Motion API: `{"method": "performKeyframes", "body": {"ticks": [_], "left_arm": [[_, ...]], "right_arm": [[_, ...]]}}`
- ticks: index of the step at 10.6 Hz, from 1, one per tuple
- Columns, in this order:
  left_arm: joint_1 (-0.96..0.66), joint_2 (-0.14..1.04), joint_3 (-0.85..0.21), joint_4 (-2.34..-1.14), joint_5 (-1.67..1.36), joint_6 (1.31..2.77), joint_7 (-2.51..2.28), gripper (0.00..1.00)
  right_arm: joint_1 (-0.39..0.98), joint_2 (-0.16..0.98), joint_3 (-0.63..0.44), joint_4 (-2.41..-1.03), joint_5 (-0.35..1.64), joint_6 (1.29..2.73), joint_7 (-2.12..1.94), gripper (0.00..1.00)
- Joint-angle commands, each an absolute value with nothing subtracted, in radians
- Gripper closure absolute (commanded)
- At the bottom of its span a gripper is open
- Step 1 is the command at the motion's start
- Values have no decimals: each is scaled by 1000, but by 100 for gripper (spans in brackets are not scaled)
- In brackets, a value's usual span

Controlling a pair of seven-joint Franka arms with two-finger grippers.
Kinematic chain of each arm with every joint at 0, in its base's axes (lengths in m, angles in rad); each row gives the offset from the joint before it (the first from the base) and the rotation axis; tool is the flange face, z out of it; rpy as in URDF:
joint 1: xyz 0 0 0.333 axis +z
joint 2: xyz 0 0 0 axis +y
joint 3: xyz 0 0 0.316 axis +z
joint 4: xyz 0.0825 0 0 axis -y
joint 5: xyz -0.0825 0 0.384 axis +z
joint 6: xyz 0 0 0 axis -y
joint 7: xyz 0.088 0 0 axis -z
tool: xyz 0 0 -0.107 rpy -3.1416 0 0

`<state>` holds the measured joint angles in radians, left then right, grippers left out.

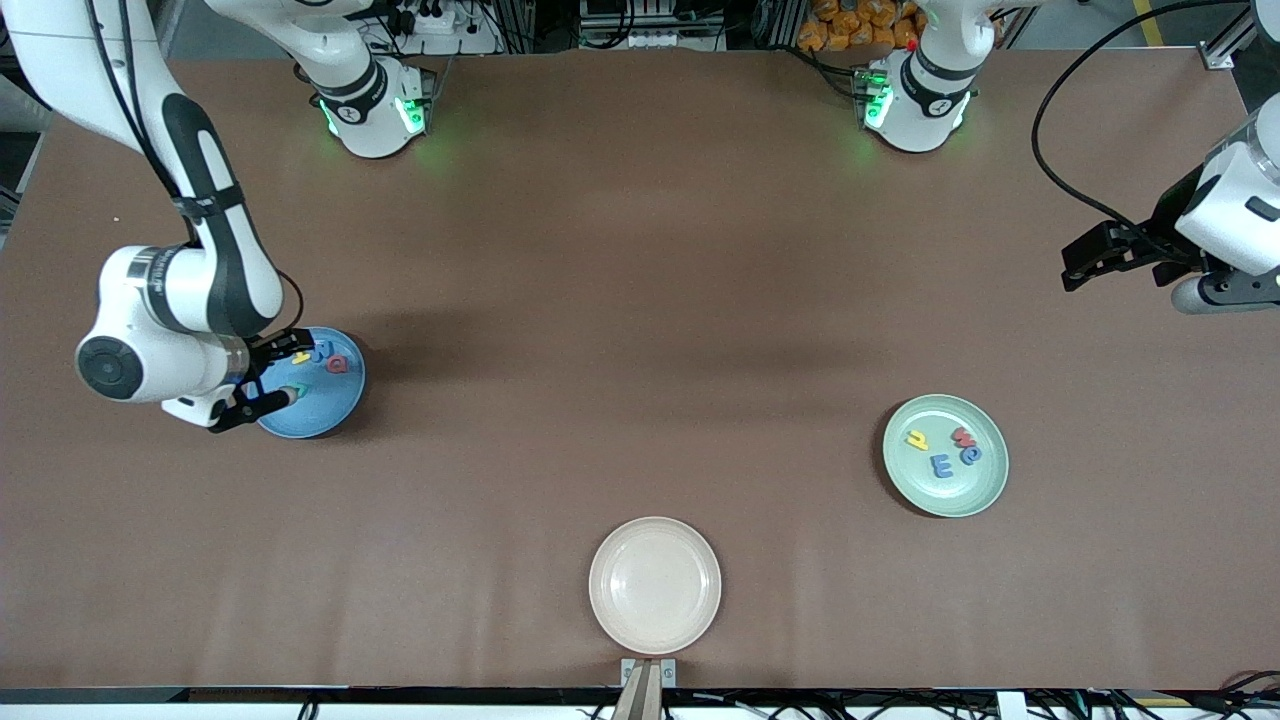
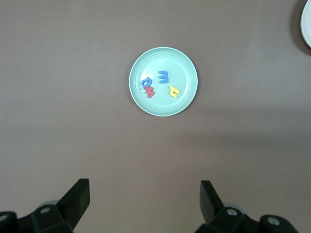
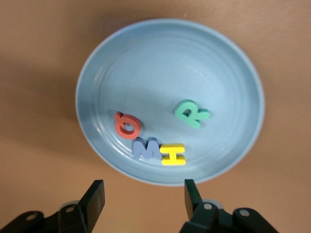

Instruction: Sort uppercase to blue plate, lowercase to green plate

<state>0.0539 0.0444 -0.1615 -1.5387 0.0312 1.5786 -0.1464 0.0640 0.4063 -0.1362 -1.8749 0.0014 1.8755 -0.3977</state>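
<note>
Sky-blue plate (image 3: 170,58) bearing Q (image 3: 127,125), M (image 3: 146,149), H (image 3: 173,154), R (image 3: 190,113), right hand (image 3: 143,194) spread empty above; green plate (image 1: 945,455) bearing four lowercase (image 1: 965,437); left hand (image 2: 145,196) wide, waiting over bare worktop (image 1: 640,300).

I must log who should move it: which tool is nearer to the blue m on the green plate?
Left. The left tool hangs open over bare table past the green plate holding the blue m; the right tool is open over the blue plate.
</note>
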Motion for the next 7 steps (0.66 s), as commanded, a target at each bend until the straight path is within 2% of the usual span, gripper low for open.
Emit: {"method": "performKeyframes", "body": {"ticks": [1,4,5,7], "left_arm": [[52,46,-156,-1522,8,1577,-123,0],[58,44,-155,-1522,11,1575,-126,0],[58,44,-155,-1522,12,1575,-126,0],[63,44,-155,-1522,12,1575,-124,0]], "right_arm": [[51,365,-126,-1768,20,1742,-348,25],[52,278,-126,-1588,18,1495,-244,19],[52,241,-124,-1536,18,1446,-207,3],[52,184,-118,-1450,20,1372,-125,0]]}}
